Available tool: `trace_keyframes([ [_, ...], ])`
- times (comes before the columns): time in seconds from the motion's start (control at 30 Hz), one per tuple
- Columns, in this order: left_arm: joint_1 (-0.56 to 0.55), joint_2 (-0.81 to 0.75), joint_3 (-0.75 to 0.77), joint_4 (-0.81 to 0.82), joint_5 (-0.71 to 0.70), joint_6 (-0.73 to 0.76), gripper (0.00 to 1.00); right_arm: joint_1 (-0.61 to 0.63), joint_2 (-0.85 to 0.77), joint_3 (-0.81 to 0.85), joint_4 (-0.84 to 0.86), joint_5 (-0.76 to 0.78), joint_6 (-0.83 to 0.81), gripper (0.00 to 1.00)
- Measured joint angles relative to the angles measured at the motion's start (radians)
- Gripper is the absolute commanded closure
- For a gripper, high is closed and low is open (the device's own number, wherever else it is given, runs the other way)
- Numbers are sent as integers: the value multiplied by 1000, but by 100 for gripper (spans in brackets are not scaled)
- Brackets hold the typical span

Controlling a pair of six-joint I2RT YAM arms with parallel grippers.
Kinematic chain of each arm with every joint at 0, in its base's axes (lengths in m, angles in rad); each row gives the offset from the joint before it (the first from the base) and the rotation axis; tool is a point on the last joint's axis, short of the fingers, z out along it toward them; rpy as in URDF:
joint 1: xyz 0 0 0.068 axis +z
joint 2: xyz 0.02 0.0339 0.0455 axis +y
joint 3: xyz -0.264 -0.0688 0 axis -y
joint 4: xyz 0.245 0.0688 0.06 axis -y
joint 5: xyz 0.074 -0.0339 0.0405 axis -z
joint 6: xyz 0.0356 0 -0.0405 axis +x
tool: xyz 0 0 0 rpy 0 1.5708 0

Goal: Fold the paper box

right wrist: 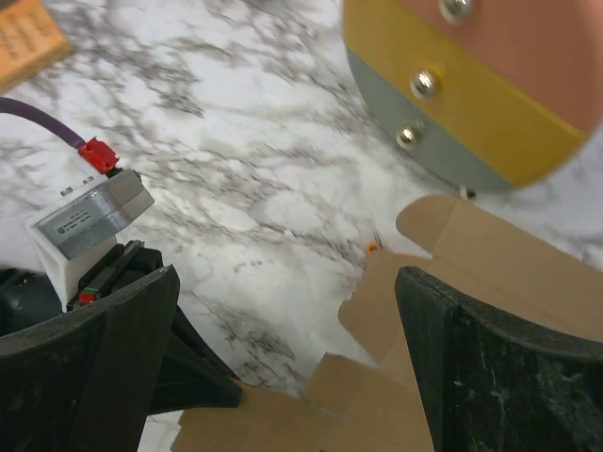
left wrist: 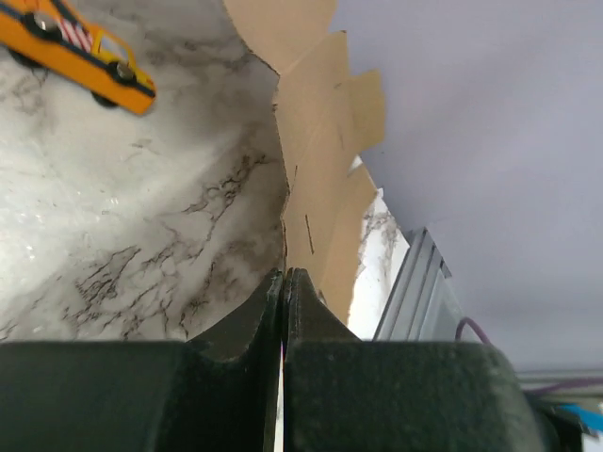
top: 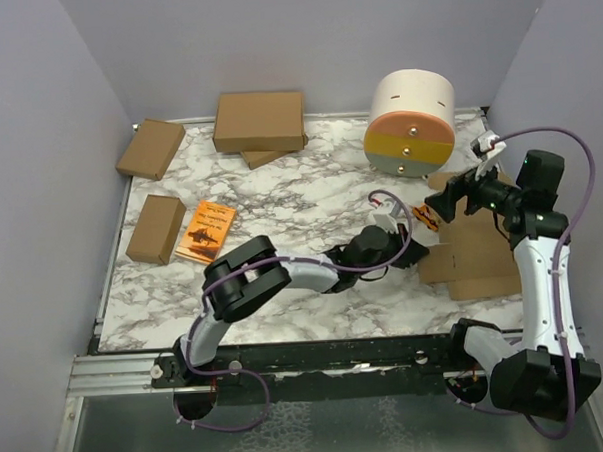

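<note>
Left tool (left wrist: 285, 280) is clamped shut on the left edge of the paper box (top: 480, 255), a flat, notched brown sheet at the right side of the marble desk (top: 300, 201). Right tool (right wrist: 283, 292) hangs over the sheet's far part, jaws spread wide and holding nothing. Between the 2 tools sits a small orange toy car (left wrist: 80, 52). Beyond stands a round cabinet (top: 410, 121) with 3 coloured drawer fronts. Far left lie an orange booklet (top: 205, 231) and, further back, a wide brown carton (top: 259, 121).
</note>
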Motion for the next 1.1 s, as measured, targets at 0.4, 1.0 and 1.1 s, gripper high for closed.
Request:
trace_keyframes([
  [0.4, 44, -356, -487, 144, -62, 158, 100, 0, 53, 156, -111, -453, -139, 1],
  [1.0, 246, -1097, -956, -125, -298, -51, 100, 17, 187, -147, 213, -705, 3, 1],
  [1.1, 246, -1115, -966, -181, -304, -88, 100, 70, 249, -146, 235, -669, 8, 1],
])
